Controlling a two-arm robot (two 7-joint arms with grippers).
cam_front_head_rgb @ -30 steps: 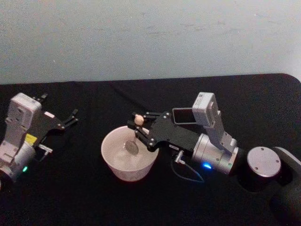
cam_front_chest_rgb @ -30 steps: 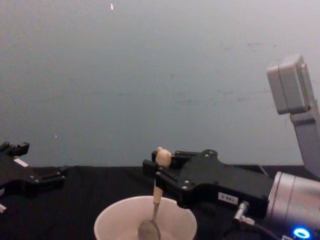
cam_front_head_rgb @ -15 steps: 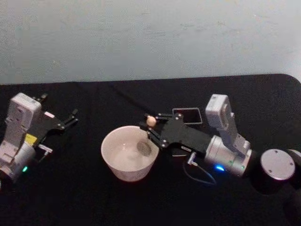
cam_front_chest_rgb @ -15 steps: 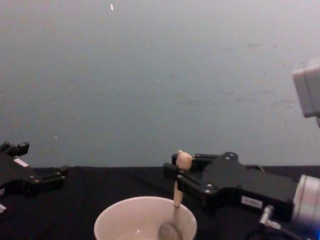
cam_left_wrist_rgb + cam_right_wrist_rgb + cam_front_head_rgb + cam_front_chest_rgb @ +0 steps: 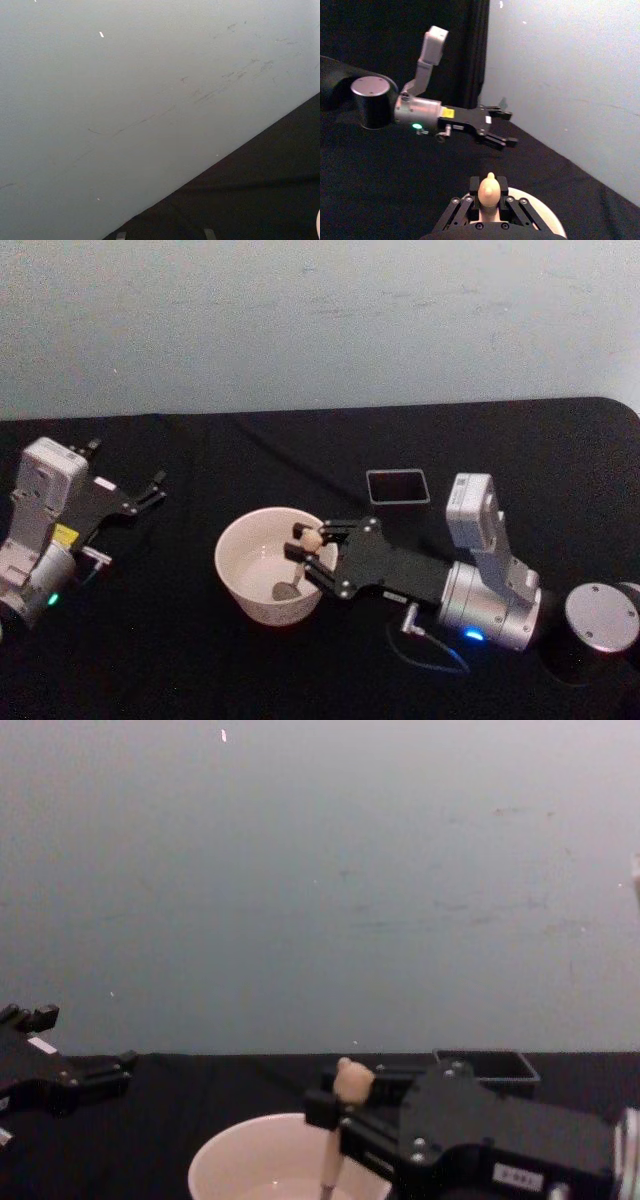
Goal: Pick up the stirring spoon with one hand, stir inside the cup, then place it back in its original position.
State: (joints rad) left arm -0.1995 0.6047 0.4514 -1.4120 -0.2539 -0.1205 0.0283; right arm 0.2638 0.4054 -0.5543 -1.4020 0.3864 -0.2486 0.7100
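right gripper [image 5: 312, 546] clamped on stirring spoon [image 5: 297, 566] handle, below knob | spoon bowl inside cup [image 5: 229, 541] | left gripper [image 5: 126, 463] spread wide, idle at table [image 5: 200, 660] left

A counter [image 5: 190, 670] covered in black cloth stretches across the whole width. Its far edge meets a plain, pale grey-blue wall [image 5: 300, 320] that carries a few faint scuffs and scratches. A little right of the middle, toward the wall side, a small dark grey square holder [image 5: 398, 485] with a thin lighter rim lies flat on the cloth, and seen from the chest it looks low and shallow.
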